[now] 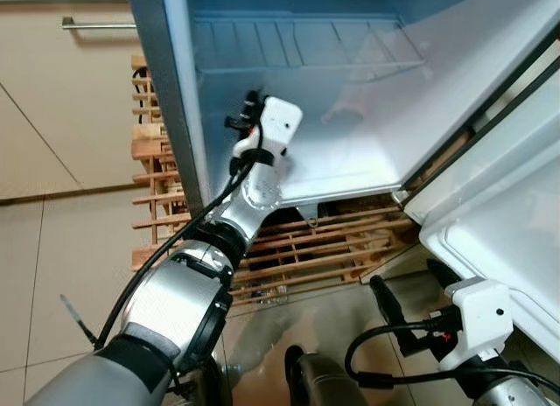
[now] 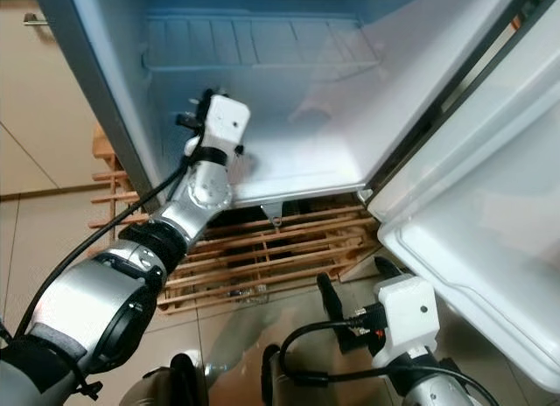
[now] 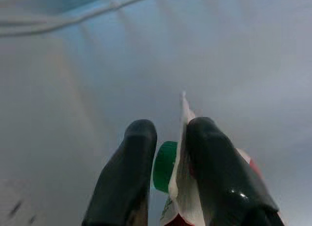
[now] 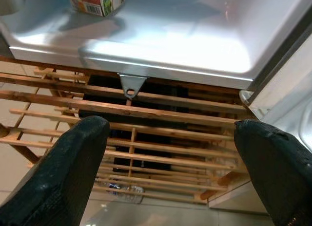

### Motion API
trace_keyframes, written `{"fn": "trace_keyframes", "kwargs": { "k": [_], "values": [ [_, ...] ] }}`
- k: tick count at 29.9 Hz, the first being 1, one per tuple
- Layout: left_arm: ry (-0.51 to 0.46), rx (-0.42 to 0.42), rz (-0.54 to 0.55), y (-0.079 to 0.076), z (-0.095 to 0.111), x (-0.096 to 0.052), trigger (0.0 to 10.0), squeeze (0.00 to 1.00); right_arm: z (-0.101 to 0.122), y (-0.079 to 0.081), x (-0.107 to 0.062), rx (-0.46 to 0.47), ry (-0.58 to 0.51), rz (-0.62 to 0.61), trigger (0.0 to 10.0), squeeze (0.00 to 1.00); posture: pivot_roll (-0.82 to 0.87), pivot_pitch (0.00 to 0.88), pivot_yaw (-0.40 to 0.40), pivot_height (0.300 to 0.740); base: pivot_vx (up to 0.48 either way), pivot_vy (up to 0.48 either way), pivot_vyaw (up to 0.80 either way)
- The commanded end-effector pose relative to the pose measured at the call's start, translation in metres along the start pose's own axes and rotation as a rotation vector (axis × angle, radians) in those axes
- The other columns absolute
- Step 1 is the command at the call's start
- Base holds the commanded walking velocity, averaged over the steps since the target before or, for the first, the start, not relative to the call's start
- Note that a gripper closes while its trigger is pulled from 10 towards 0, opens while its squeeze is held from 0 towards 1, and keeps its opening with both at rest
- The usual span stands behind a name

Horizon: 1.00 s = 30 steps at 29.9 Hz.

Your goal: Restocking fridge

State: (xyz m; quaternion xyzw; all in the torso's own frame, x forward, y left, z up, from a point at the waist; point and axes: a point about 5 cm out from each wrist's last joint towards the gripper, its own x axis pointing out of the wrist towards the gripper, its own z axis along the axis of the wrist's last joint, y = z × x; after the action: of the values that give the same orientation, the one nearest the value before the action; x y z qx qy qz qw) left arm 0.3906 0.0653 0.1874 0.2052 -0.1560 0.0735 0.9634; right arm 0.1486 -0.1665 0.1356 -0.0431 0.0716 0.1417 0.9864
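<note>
Black fingers (image 3: 214,172) of our left tool (image 3: 168,175) pinch the carton (image 3: 181,187); we lower gently before releasing inside the fridge (image 1: 367,152). Right tool (image 4: 170,172) hangs wide open.

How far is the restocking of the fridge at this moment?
Done: the fridge stands open, with its door swung aside. In hand: the left pincer, reached inside, is shut on a carton with a green cap, low over the fridge floor. Left: releasing the carton and withdrawing. The right pincer hangs open near the wooden rack, holding nothing.
</note>
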Motion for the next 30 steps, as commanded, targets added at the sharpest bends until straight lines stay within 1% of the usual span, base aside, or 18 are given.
{"fn": "trace_keyframes", "kwargs": {
  "k": [1,2,3,5,8,9,10,11,13,17,19,23,25,28,29,30],
  "values": [
    [0.082,-0.061,0.035,-0.002,-0.008,-0.005,10.0,1.0,0.0,-0.001,-0.001,0.0,0.014,-0.008,10.0,0.05,-0.48,0.276,-0.114,0.74,0.0,0.0,0.0],
    [0.117,-0.093,0.047,-0.001,-0.013,-0.006,10.0,1.0,0.0,-0.001,-0.001,0.001,0.014,-0.007,10.0,0.04,-0.48,0.274,-0.114,0.74,0.0,0.0,0.0],
    [0.117,-0.093,0.047,-0.001,-0.013,-0.006,10.0,1.0,0.0,-0.001,-0.001,0.001,0.014,-0.007,10.0,0.04,-0.48,0.274,-0.114,0.74,0.0,0.0,0.0],
    [0.156,-0.132,0.052,-0.002,-0.017,-0.009,10.0,1.0,0.001,0.0,0.001,0.003,0.013,-0.007,10.0,0.04,-0.47,0.273,-0.112,0.74,0.0,0.0,0.0],
    [0.139,-0.142,0.015,-0.011,-0.01,-0.009,10.0,1.0,0.0,0.0,0.004,0.008,0.012,-0.004,10.0,0.04,-0.46,0.271,-0.108,0.74,0.0,0.0,0.0],
    [0.067,-0.105,0.01,-0.012,0.003,-0.005,10.0,1.0,0.0,0.001,0.003,0.009,0.013,-0.004,10.0,0.05,-0.46,0.272,-0.104,0.74,0.0,0.0,0.0],
    [0.067,-0.105,0.01,-0.012,0.003,-0.005,10.0,1.0,0.0,0.001,0.003,0.009,0.013,-0.004,10.0,0.05,-0.46,0.272,-0.104,0.74,0.0,0.0,0.0],
    [0.011,-0.125,0.008,-0.014,0.019,0.001,10.0,1.0,-0.001,0.0,0.003,0.01,0.014,-0.007,10.0,0.04,-0.46,0.268,-0.103,0.74,0.0,0.0,0.0],
    [-0.051,-0.142,-0.002,-0.017,0.035,0.004,10.0,1.0,-0.001,0.0,0.004,0.013,0.015,-0.009,10.0,0.04,-0.45,0.267,-0.102,0.74,0.0,0.0,0.0],
    [-0.095,-0.193,0.011,-0.019,0.051,0.008,10.0,1.0,-0.003,0.001,0.007,0.014,0.014,-0.005,10.0,0.04,-0.44,0.259,-0.091,0.74,0.0,0.0,0.0],
    [-0.109,-0.204,0.008,-0.02,0.055,0.007,10.0,1.0,-0.003,0.0,0.009,0.015,0.012,-0.006,10.0,0.04,-0.44,0.256,-0.088,0.74,0.0,0.0,0.0],
    [-0.113,-0.206,-0.011,-0.024,0.055,0.004,10.0,1.0,-0.004,0.0,0.011,0.016,0.009,-0.007,10.0,0.04,-0.43,0.251,-0.081,0.74,0.0,0.0,0.0],
    [-0.048,-0.248,-0.054,-0.032,0.043,-0.004,10.0,1.0,-0.007,0.001,0.014,0.018,0.009,-0.002,10.0,0.04,-0.42,0.238,-0.069,0.74,0.0,0.0,0.0],
    [0.004,-0.293,-0.122,-0.043,0.034,-0.015,10.0,1.0,-0.009,0.001,0.019,0.021,0.006,-0.001,10.0,0.04,-0.39,0.219,-0.056,0.74,0.0,0.0,0.0],
    [0.019,-0.32,-0.172,-0.05,0.03,-0.024,10.0,0.0,-0.01,0.001,0.022,0.025,0.002,-0.002,10.0,0.04,-0.38,0.208,-0.052,0.74,0.0,0.0,0.0],
    [0.019,-0.32,-0.172,-0.05,0.03,-0.024,10.0,0.0,-0.01,0.001,0.022,0.025,0.002,-0.002,10.0,0.04,-0.38,0.208,-0.052,0.74,0.0,0.0,0.0]
  ]
}}
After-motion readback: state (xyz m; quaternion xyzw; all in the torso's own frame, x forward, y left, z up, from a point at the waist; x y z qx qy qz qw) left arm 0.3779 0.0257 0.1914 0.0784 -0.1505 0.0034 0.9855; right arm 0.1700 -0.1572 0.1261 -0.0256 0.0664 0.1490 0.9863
